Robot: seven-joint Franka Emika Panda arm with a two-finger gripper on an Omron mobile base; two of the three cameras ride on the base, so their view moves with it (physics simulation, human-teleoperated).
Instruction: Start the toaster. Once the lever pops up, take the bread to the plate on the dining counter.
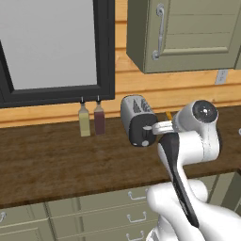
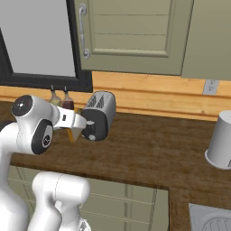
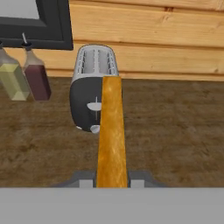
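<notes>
**Bread held edge-on in front of the toaster**

The gripper (image 3: 112, 183) is closed on the bread (image 3: 112, 131), whose brown crust edge runs straight up the hand view between the two fingers, one at each side of its lower end. In the left base view the hand reaches out roughly level from the arm's bent wrist, pointing at the toaster (image 1: 137, 120); in the right base view the gripper (image 2: 80, 124) sits just beside the toaster's black end panel, with a sliver of the bread (image 2: 71, 134) hanging below the hand.

The lever (image 3: 94, 106) shows as a pale tab on the black panel, just left of the bread's edge. The toaster stands on the wooden worktop (image 1: 56, 160), close to the plank wall. To its left stand two bottles (image 1: 92, 119), one yellowish and one dark red, beneath a black-framed window (image 1: 56, 47). Far right on the worktop in the right base view is a grey canister (image 2: 222, 140)
</notes>
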